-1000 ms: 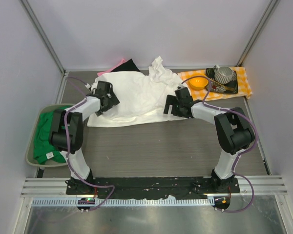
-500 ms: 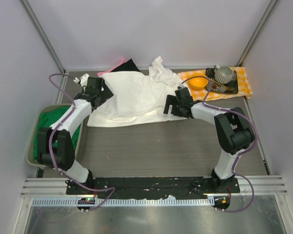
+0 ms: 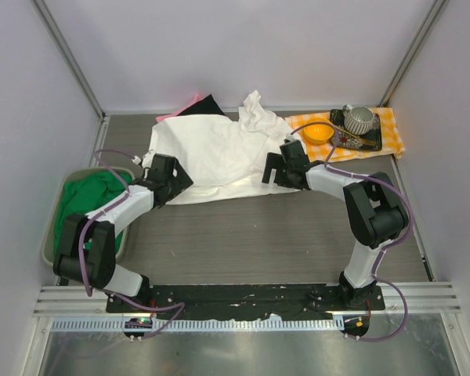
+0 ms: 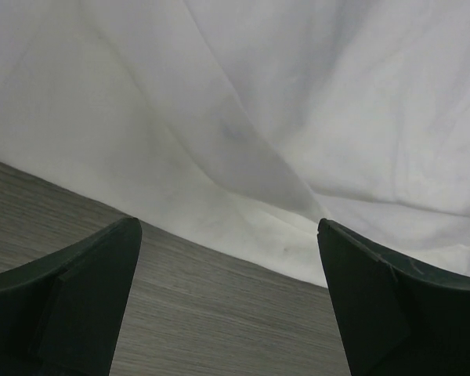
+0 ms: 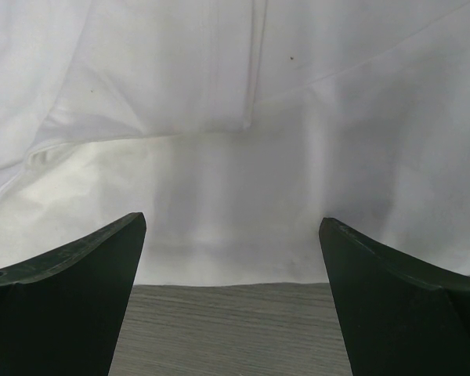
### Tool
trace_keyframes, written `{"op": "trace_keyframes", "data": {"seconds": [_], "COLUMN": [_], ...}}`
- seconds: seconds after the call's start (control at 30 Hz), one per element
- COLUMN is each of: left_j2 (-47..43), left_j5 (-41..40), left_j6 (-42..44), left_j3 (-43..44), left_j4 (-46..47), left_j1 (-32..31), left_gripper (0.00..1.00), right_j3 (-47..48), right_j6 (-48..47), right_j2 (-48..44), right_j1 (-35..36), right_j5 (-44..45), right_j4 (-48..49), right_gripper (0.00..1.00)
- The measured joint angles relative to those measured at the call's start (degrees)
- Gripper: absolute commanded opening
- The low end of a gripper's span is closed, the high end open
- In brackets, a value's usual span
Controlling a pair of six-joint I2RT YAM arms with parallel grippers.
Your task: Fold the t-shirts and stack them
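White t-shirt (image 3: 219, 153) lies rumpled mid-desk (image 3: 258, 231), unfolded. Green t-shirt (image 3: 82, 205) heaped in bin (image 3: 48, 235); black t-shirt (image 3: 207, 104) and pink t-shirt (image 3: 178, 113) behind. Left hand (image 3: 166, 176), right hand (image 3: 286, 168) open, empty, at near hem. Stack begun at the back.

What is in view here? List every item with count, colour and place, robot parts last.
white t-shirt: 1, white, spread mid-table
black t-shirt: 1, black, back edge, behind the white one
pink t-shirt: 1, pink, back edge, under the black one
green t-shirt: 1, green, in the bin
bin: 1, beige, left of the table
checked cloth: 1, orange and white, back right
bowl: 1, orange, on the cloth
tray: 1, dark, on the cloth
metal cup: 1, silver, on the tray
table: 1, grey wood
left tool: 1, black, open, at the white t-shirt's near left edge
right tool: 1, black, open, at its near right edge
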Motion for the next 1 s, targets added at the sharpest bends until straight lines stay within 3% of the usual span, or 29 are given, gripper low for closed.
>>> {"op": "trace_keyframes", "data": {"seconds": [0.3, 0.6, 1.0], "left_j2": [2.19, 9.01, 9.40], "left_j5": [0.15, 0.07, -0.98], "left_j6": [0.20, 1.27, 1.68], "left_j3": [-1.20, -0.22, -1.40], "left_j4": [8.28, 10.71, 14.47], "left_j1": [0.00, 0.00, 0.00], "left_gripper": [1.00, 1.00, 1.00], "right_j3": [0.07, 0.81, 0.07], "right_j6": [-0.39, -0.46, -0.39], "right_j2": [-0.02, -0.02, 0.02], "right_j1": [0.04, 0.04, 0.15], "right_j5": [0.13, 0.63, 0.74], "right_j4": [-0.24, -0.96, -0.63], "right_gripper": [1.00, 1.00, 1.00]}}
